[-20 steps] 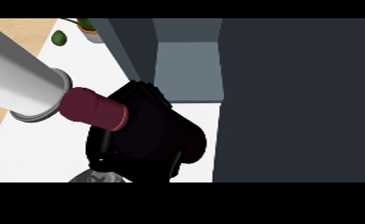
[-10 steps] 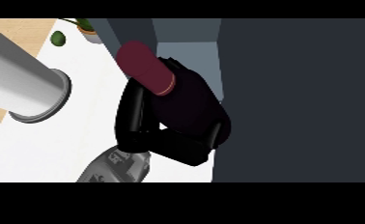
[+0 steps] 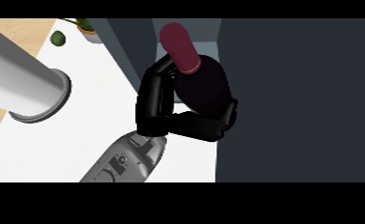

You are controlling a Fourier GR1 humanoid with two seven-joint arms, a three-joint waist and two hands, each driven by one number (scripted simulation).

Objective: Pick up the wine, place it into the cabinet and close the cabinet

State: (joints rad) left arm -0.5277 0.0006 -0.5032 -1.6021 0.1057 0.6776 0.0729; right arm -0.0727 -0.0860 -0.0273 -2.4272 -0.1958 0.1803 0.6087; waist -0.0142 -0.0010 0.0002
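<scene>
The left hand [image 3: 189, 124] curls round the wine bottle [image 3: 203, 85], tight against the dark cabinet [image 3: 285, 97]; the white counter [image 3: 71, 146] lies to the left.

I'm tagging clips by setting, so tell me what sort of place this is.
Probably a kitchen: a white counter, a dark grey cabinet beside it, and a wine bottle held up to the cabinet by the left hand. A potted plant stands at the back.
</scene>
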